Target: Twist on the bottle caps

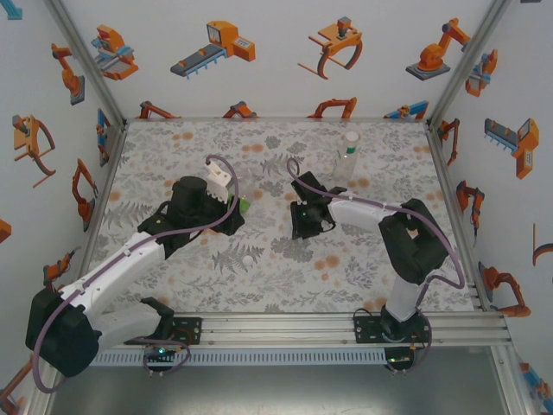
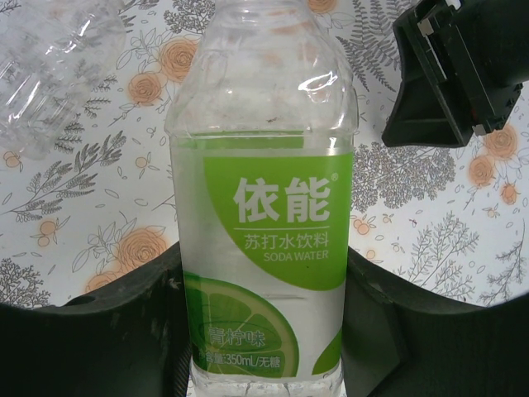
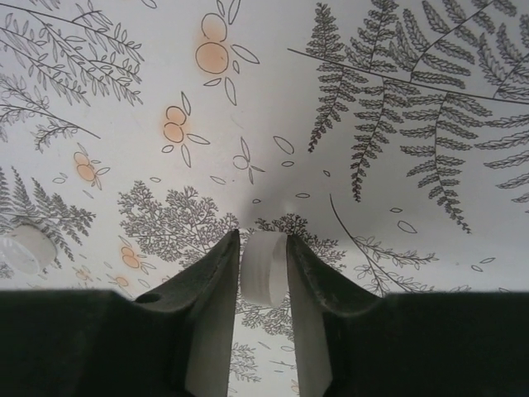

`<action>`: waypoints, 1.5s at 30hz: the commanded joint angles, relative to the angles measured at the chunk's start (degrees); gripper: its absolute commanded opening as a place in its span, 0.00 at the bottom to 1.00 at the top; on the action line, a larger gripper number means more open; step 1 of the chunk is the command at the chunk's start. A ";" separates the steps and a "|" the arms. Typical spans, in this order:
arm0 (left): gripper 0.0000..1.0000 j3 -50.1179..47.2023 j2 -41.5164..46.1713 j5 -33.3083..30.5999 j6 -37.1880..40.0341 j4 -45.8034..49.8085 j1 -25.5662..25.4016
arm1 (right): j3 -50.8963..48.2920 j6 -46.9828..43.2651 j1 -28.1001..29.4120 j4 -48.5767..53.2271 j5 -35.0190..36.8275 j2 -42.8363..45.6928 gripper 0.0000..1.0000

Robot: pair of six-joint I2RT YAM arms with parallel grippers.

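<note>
Two arms over a floral-patterned desk (image 1: 173,147), seen from above and from each wrist. The left hand (image 1: 240,210) is reached out to the middle of the desk, left of centre, and is pressed against a green-labelled bottle (image 2: 264,248). In the left wrist view the lower body of this bottle is clamped between the two dark fingers (image 2: 124,314), with its shoulder and neck tilted towards the camera. The top of its neck is cut off by the frame edge, so it cannot be told whether a cap is fitted. The right hand (image 1: 304,220) is held just right of centre, facing the left hand and a little apart from it. In the right wrist view a white cap (image 3: 264,269) is pinched edge-on between the right fingers (image 3: 211,314), and the desk surface is seen beyond it. A slim clear bottle (image 1: 348,154) is stood upright towards the far side of the desk, right of centre and well apart from both hands. A loose white cap (image 1: 248,259) is lying on the desk nearer the arm bases, just near of the left hand. Part of a clear, ribbed bottle body (image 2: 50,74) is seen, blurred, at the upper left of the left wrist view.
</note>
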State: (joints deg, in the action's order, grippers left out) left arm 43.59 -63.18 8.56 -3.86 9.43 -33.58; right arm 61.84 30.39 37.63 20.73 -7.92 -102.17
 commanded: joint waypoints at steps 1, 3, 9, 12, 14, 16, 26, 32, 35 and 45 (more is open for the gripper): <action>0.00 2.11 1.30 -0.22 -0.89 0.81 0.46 | 0.20 0.23 -0.52 -0.78 -3.55 -0.71 0.27; 0.00 2.28 1.31 -0.28 -0.81 0.80 0.45 | 0.31 0.68 -1.09 -3.23 -6.80 -1.22 0.24; 0.00 3.30 0.57 -0.31 -0.19 0.97 0.71 | 2.24 2.77 -2.89 -11.05 -17.37 -4.95 0.21; 0.00 3.95 -0.34 0.03 0.08 0.68 0.97 | 3.24 3.69 -3.58 -15.40 -22.21 -6.71 0.21; 0.00 4.45 -1.02 0.19 0.29 0.57 1.15 | 3.39 4.49 -4.28 -17.51 -24.67 -7.74 0.22; 0.00 4.82 -1.64 0.40 0.40 0.35 1.37 | 2.81 4.95 -5.21 -18.27 -25.13 -8.09 0.24; 0.00 5.45 -3.58 1.28 0.30 -0.18 1.94 | -3.38 4.34 -11.65 -13.46 -19.89 -6.37 0.41; 0.00 5.54 -3.54 1.42 -0.13 0.03 2.04 | -1.16 1.86 -11.52 -8.45 -18.27 -5.66 0.47; 0.00 5.27 -3.37 1.28 -0.01 0.02 2.12 | 1.04 0.41 -10.51 -5.21 -15.46 -4.67 0.48; 0.00 6.32 -5.04 2.18 1.10 -0.78 2.76 | 13.32 -7.26 -2.17 6.87 2.43 -5.30 0.49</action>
State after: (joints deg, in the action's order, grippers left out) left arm 47.62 -67.75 9.26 -3.79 9.87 -31.33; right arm 72.38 27.14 33.26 21.69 -14.15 -107.57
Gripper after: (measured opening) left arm 0.549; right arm 0.488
